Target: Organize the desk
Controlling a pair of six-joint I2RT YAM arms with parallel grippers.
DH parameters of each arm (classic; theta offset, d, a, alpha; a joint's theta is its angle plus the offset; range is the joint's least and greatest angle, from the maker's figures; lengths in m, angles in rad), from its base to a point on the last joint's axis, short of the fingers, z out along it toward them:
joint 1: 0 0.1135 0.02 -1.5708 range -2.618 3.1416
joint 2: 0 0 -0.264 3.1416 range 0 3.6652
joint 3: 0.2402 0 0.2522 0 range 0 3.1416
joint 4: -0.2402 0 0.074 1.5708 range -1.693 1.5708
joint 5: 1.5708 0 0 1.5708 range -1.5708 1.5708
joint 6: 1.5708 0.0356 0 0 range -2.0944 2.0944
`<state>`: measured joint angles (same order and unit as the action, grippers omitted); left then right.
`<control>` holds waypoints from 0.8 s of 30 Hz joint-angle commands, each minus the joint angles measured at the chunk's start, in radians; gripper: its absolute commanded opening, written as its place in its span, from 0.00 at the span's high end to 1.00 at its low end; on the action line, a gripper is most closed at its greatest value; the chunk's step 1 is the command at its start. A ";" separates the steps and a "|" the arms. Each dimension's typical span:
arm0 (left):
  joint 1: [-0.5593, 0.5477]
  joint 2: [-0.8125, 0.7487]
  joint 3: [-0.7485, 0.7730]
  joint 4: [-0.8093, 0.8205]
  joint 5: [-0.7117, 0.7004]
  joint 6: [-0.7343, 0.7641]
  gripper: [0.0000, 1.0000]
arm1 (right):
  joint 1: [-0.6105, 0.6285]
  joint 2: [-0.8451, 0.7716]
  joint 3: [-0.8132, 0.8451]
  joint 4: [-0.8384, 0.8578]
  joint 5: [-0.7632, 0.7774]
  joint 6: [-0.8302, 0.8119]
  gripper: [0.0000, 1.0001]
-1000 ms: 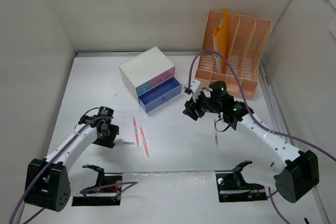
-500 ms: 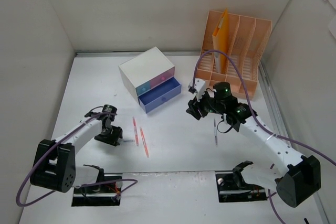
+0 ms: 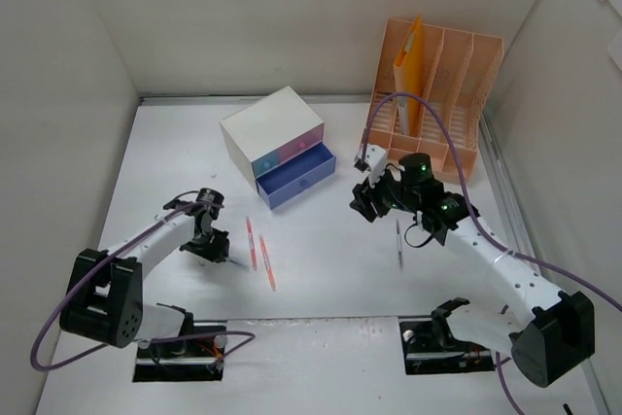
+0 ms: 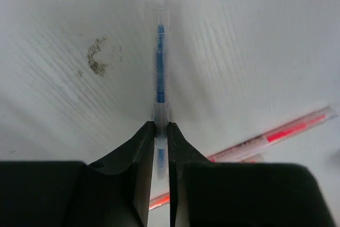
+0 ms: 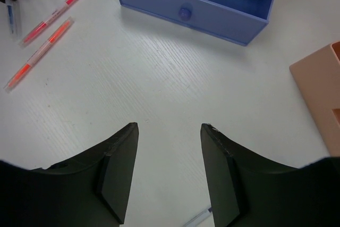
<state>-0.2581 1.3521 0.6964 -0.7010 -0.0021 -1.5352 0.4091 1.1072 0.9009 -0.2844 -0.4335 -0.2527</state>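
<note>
From above, the left gripper [image 3: 216, 248] is down on the desk [image 3: 330, 289], the wide matte white tabletop that spreads beneath both arms. A slim clear-plastic blue pen [image 3: 233, 261] lies at its tips. Two red-and-clear plastic pens [image 3: 252, 240] lie just past the fingers. The right gripper [image 3: 364, 203] hangs above the desk, with a small white drawer box [image 3: 277, 133] ahead of its fingers and that box's blue drawer [image 3: 299, 177] pulled out. A peach slotted file rack [image 3: 432, 94] stands off to their outer side.

In the left wrist view, the left gripper [image 4: 161, 131] is clenched on the blue pen [image 4: 159, 67] near one end. The barrel runs straight out ahead of the fingertips, flat on the desk [image 4: 255, 35]. The red pens [image 4: 276, 134] lie just right of the fingertips, apart from them. Because the grip is so near the end, the long free part may sag or swivel. A slow, straight lift that keeps clear of the red pens looks wise.

In the right wrist view, the right gripper [image 5: 167, 128] is released, with nothing between its fingers and bare desk [image 5: 159, 78] just beyond them. The blue drawer [image 5: 202, 11] sits ahead, open and seemingly ready for pens.
</note>
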 commanded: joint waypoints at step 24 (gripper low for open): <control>-0.442 0.146 0.801 0.190 -0.149 1.763 1.00 | -0.090 -0.086 -0.036 0.044 0.010 -0.054 0.60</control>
<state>-0.7055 1.4670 1.3994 -0.5682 -0.2134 -0.0589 0.3363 1.0588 0.8665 -0.2874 -0.4309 -0.2802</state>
